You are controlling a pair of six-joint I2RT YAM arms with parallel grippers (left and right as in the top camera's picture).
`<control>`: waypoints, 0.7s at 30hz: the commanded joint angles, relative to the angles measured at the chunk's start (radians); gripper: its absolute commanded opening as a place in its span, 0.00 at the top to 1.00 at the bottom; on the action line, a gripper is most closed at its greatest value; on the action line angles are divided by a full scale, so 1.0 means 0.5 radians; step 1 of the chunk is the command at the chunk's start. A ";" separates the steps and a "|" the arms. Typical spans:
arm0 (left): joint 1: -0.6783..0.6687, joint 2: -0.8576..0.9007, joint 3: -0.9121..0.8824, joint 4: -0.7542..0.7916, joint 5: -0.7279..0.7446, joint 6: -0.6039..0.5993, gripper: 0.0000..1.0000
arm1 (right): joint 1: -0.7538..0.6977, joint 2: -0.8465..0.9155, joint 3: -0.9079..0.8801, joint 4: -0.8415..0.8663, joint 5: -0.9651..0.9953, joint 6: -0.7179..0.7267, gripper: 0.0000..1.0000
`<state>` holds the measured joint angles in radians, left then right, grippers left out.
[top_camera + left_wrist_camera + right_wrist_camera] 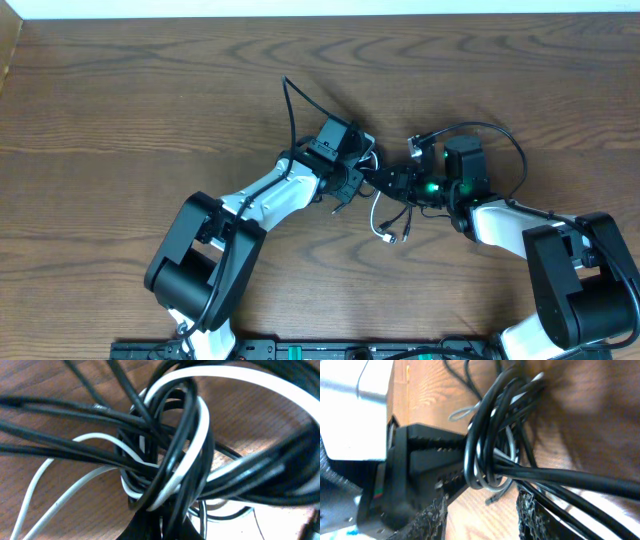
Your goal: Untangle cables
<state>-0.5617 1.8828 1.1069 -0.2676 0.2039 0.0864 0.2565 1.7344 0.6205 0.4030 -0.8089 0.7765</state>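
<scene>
The black cable (392, 183) and the white cable (378, 218) are knotted together between my two grippers at mid-table. In the left wrist view the black loops (175, 445) and white loops (200, 425) wind through each other. My left gripper (352, 180) is shut on the knot; its dark jaws (165, 525) pinch the strands. In the right wrist view its ribbed fingers (430, 460) clamp the bundle (485, 435). My right gripper (482, 510) is open, with bare wood between the fingers. The bundle lies just past its tips and black strands (580, 485) cross its right finger.
The wooden table (150, 100) fills the view. A white cable end with a small plug (386, 237) trails toward the front. Thick black arm wires arc over the left arm (291, 105) and the right arm (505, 135). The right arm (520, 225) lies along the right front.
</scene>
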 commanded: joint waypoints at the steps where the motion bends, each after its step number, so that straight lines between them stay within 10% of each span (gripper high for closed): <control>1: 0.002 -0.082 0.020 -0.023 -0.004 0.014 0.93 | 0.005 -0.035 0.012 0.024 0.140 -0.031 0.59; 12: 0.002 -0.083 0.020 -0.030 0.648 0.171 0.92 | 0.050 -0.035 0.012 0.106 0.434 -0.028 0.50; 21: 0.002 -0.083 0.020 -0.045 0.735 0.209 0.93 | 0.062 -0.035 0.012 -0.014 0.747 -0.028 0.69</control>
<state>-0.5610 1.8694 1.1069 -0.2878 0.5270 0.1654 0.2829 1.7340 0.6205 0.4213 -0.5232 0.7761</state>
